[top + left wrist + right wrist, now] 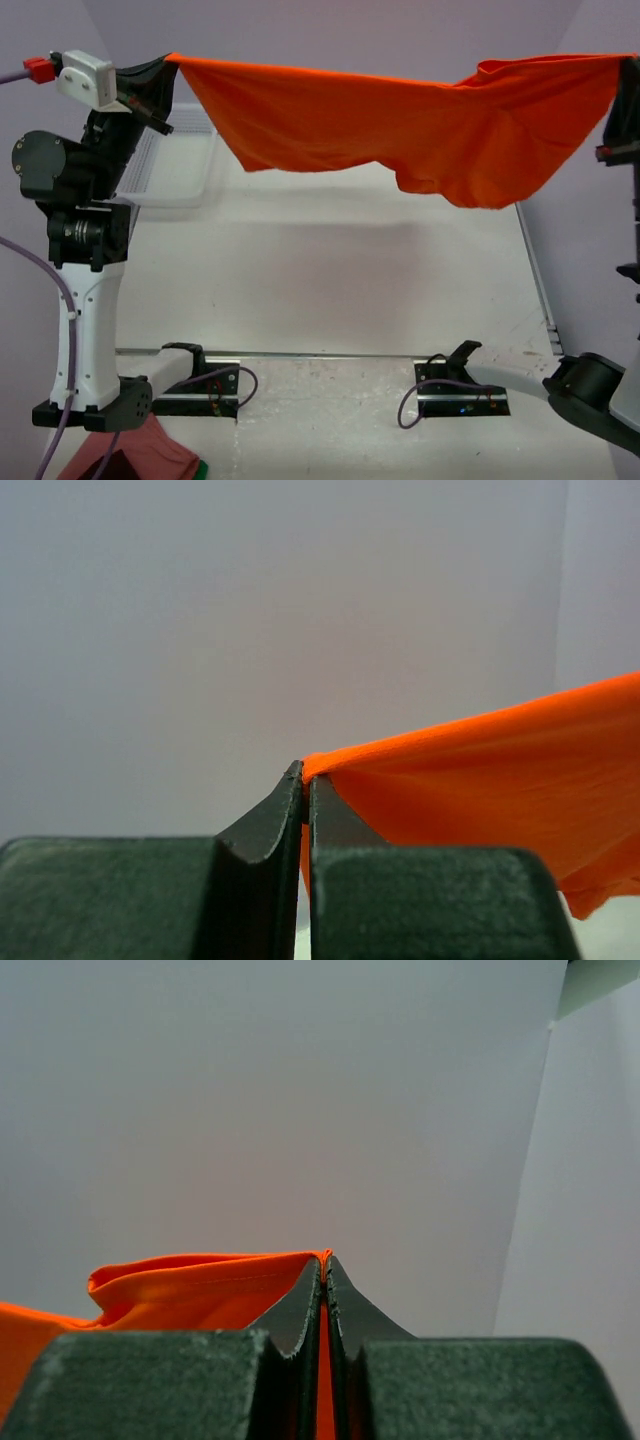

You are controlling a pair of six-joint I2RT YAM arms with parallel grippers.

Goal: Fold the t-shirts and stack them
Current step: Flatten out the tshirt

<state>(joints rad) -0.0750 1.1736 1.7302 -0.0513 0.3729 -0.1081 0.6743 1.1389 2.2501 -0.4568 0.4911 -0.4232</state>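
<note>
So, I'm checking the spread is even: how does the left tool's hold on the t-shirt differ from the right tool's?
The left tool pinches a smooth, taut corner of the t-shirt; the right tool pinches a bunched, rolled edge. Near the left tool the cloth hangs shallow; toward the right tool it sags lower in folds. Both are shut on it, holding it clear above the table.

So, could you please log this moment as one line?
left end effector: shut on bright orange-red thin-fabric t-shirt | right end effector: shut on its other end | state: stretched aloft, sagging, unfolded
</note>
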